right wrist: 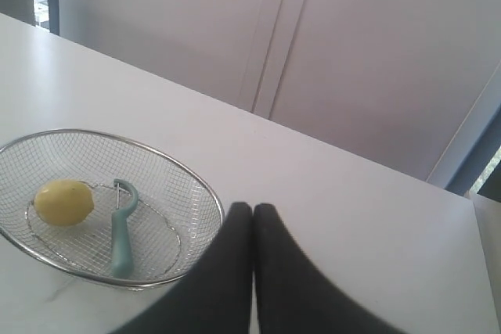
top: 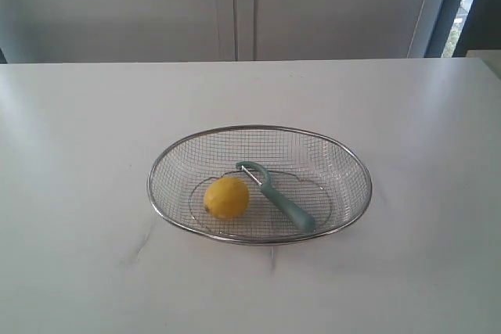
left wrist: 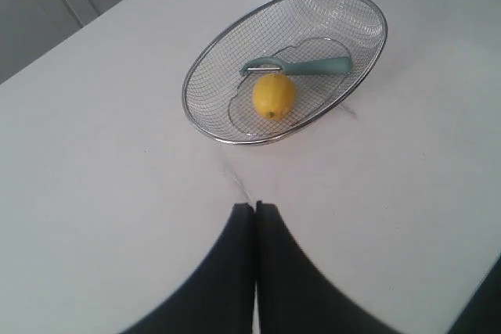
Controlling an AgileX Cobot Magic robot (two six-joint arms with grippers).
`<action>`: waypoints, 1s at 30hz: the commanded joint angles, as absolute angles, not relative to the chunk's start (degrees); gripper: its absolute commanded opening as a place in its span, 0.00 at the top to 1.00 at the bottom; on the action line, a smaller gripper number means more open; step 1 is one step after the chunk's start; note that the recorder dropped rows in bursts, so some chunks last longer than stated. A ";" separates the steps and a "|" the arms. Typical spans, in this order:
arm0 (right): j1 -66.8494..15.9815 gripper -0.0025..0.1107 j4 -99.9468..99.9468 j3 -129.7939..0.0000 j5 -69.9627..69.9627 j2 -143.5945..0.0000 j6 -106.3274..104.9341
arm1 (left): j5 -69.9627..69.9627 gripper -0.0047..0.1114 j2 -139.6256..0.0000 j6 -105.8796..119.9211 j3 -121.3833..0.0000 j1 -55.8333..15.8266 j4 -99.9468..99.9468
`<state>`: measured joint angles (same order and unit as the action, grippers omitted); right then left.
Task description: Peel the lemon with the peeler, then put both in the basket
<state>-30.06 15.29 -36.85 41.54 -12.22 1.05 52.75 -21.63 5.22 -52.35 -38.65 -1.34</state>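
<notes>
Left pincer (left wrist: pixel 255 209) is sitting closed with nothing in it, well short of the basket (top: pixel 151 185). Right pincer (right wrist: pixel 252 209) is doing the same on its side, fingers pressed together and empty. I'm guessing both are hanging back because there's nothing to carry right now.

Moving outward, the lemon (top: pixel 226 197) is lying in the left half of the basket. The peeler (top: pixel 282 201) is lying just to its right, with the head up by the lemon and the teal handle pointing to the near right. That layout is suiting me fine, since each one is nearer its own arm.

The basket is sitting mid-counter (top: pixel 78 154). I can't tell if any peel is off, as the skin is looking evenly yellow. I'm not finding any brand, label or writing anywhere.
</notes>
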 commanded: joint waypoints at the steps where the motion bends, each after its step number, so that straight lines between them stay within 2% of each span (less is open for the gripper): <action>1: -30.21 0.98 15.54 -36.61 40.79 -11.84 1.34 | 55.16 0.96 -16.94 4.57 -51.94 -38.88 -1.60; 26: -30.21 0.98 15.54 -36.61 40.79 -11.84 1.34 | 55.57 0.96 -15.42 4.57 -52.05 -38.88 -1.60; 30: -30.21 0.98 15.54 -36.61 40.79 -11.84 1.34 | 47.63 0.96 -15.42 1.50 -51.01 -37.89 2.35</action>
<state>-30.06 15.29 -36.85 41.54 -12.22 1.05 53.65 -15.72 3.41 -52.10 -38.65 -0.38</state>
